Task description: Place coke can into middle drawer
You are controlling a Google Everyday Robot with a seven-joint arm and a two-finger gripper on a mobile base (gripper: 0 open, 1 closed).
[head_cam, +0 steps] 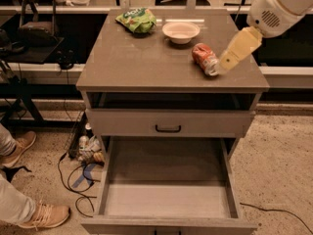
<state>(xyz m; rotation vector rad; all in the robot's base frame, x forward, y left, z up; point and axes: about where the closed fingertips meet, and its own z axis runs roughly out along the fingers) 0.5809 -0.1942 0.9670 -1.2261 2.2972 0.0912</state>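
The coke can (205,58), red with a silver end, lies on its side on the right part of the grey cabinet top (146,62). My gripper (227,61), a beige piece below the white arm, hangs just right of the can, close to its near end; I cannot tell whether it touches. The middle drawer (166,196) is pulled wide open at the bottom front. Its pale grey floor is bare.
A green chip bag (138,19) and a white bowl (181,32) sit at the back of the top. A closed drawer with a black handle (168,128) sits above the open one. A person's shoes (46,214) and cables (78,177) are at floor left.
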